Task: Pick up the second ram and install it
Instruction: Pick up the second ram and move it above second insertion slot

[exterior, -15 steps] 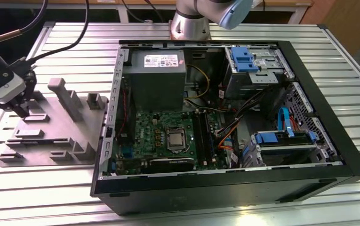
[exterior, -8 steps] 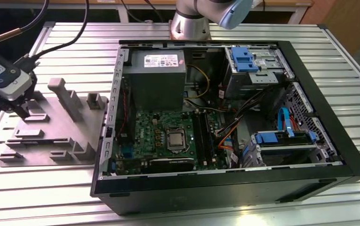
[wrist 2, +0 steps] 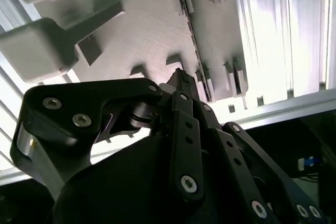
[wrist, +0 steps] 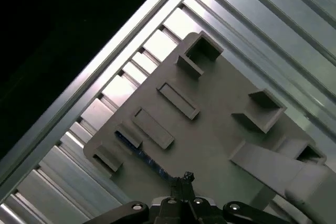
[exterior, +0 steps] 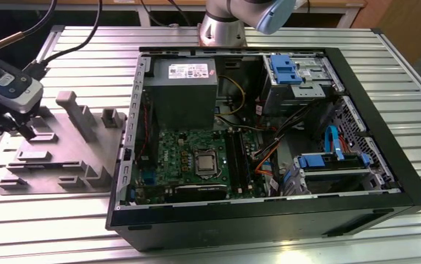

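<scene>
The second ram (wrist: 140, 153) is a thin blue-green strip standing on edge in a holder of the grey fixture plate (exterior: 63, 159), on the exterior view's left. In the second wrist view it shows as a dark thin strip (wrist 2: 191, 35) running toward the fingertips. My gripper (exterior: 25, 131) hangs low over that plate, beside the open computer case (exterior: 269, 148). Its fingers are drawn together in both wrist views (wrist: 184, 178) (wrist 2: 181, 78), with nothing between them. The tips sit at the near end of the visible strip, slightly to one side of it. I cannot tell if they touch it.
The fixture plate carries several raised blocks and a tall post (exterior: 74, 110) close to the gripper. Inside the case lie the green motherboard (exterior: 195, 159) with its long black slots (exterior: 238, 159), the grey power supply (exterior: 184, 82) and blue drive bays (exterior: 284, 69). The ribbed metal table (exterior: 41, 220) surrounds everything.
</scene>
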You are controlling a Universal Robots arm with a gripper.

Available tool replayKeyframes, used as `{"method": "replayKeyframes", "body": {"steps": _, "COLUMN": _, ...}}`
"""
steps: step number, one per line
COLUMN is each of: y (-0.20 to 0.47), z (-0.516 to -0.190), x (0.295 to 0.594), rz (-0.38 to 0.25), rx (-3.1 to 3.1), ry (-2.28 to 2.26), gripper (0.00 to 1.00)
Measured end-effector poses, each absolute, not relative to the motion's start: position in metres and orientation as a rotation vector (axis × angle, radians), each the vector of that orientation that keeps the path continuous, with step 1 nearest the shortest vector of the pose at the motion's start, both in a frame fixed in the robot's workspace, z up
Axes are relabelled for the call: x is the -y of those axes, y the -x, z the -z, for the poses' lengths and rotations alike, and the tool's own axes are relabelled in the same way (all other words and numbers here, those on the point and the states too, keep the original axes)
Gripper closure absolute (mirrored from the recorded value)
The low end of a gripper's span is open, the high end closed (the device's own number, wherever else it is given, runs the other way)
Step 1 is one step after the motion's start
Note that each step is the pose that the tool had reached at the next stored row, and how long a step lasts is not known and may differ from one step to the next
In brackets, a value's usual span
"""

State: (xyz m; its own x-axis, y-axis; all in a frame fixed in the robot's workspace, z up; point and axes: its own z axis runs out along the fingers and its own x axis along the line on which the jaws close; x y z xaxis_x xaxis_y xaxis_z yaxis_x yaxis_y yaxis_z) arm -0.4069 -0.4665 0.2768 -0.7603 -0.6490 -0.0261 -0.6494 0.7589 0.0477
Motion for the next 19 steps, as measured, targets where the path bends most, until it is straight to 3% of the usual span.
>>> {"method": "replayKeyframes", "body": {"steps": 19, "y": 0.4069, "z": -0.2668, "x": 0.4665, "rz": -0.085, "rx": -2.716, "ry": 1.579, "gripper": 0.9}}
